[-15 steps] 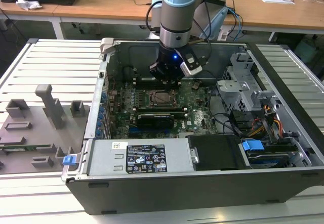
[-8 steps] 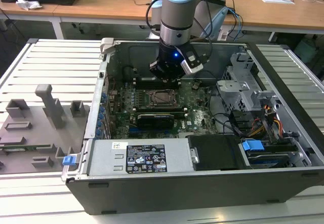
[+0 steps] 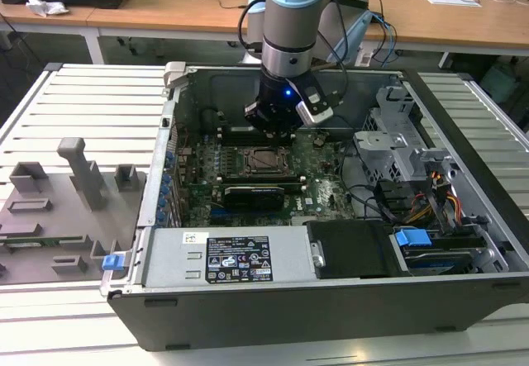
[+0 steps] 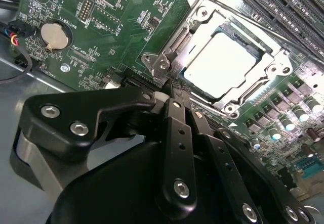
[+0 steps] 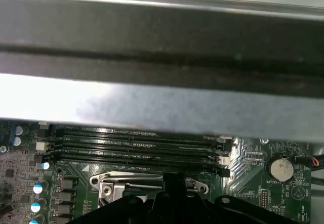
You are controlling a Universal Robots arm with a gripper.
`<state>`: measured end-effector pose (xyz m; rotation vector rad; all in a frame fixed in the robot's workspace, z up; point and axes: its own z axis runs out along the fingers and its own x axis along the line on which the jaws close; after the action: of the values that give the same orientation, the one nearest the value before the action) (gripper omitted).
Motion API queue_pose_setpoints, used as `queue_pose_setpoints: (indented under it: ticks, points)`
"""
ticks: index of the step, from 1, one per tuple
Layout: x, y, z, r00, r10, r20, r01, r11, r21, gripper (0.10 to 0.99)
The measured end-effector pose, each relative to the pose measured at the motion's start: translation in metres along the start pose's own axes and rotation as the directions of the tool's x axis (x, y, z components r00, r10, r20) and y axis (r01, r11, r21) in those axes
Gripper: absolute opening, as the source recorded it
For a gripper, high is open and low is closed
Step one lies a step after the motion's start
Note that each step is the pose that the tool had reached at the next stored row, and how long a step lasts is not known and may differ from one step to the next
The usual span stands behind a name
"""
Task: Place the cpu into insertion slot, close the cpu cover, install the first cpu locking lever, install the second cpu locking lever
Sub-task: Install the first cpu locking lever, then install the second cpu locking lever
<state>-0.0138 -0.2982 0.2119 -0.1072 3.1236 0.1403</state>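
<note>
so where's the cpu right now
The cpu sits in the insertion slot under the closed cpu cover in the second wrist view, with the gripper at the socket's edge.

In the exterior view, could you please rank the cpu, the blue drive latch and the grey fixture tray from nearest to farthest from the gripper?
1. cpu, directly beneath the gripper.
2. blue drive latch, toward the view's right, near the front.
3. grey fixture tray, outside the case, far left.

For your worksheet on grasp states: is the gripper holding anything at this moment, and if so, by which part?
Nothing is visibly held. The gripper has its fingers together just beside the cpu cover, which lies over the cpu.
</note>
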Motion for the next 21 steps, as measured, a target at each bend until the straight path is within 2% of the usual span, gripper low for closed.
queue_pose_setpoints:
  ticks: [17, 19, 21]
  points:
    - [0.0011, -0.0147, -0.0016, 1.0000, 0.000, -0.0001, 0.000, 1.0000, 0.000, 0.106]
    - [0.0010, -0.0147, -0.0045, 1.0000, 0.000, 0.0000, 0.000, 1.0000, 0.000, 0.106]
    - [0.0009, -0.0139, -0.0134, 1.0000, 0.000, 0.0000, 0.000, 1.0000, 0.000, 0.106]
